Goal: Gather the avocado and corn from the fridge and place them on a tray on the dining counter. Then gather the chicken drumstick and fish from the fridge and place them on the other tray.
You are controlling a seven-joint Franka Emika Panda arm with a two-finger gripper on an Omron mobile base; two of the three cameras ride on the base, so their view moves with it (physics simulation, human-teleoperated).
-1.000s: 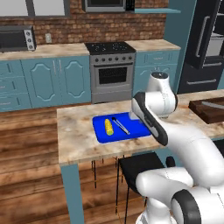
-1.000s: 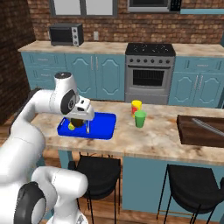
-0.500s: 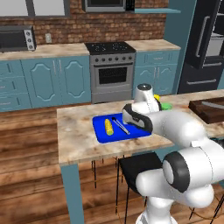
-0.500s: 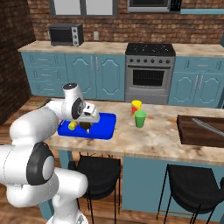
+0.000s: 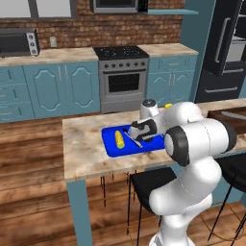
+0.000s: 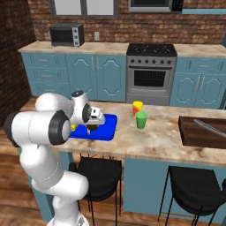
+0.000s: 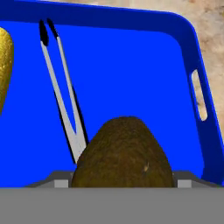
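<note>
The avocado [image 7: 122, 153] is clenched between the gripper [image 7: 122, 177] fingers, held low over the blue tray [image 7: 131, 65] on the dining counter [image 5: 86, 144]. If released from a height, it is likely to roll against the tongs [image 7: 63, 94] or over the rim. The corn [image 5: 118, 139] is already lying in the tray, beside the tongs.

I count one blue tray [image 7: 131, 65] on the bench [image 6: 159, 137], and on it one corn cob [image 5: 118, 139], one avocado [image 7: 122, 153] and one pair of tongs [image 7: 61, 96]. Two cups stand beside it, one yellow [image 6: 137, 107] and one green [image 6: 141, 119]. One dark wooden tray [image 6: 201, 132] carries one slim grey knife [image 6: 211, 128]. Two black stools [image 6: 95, 170] sit below.
</note>
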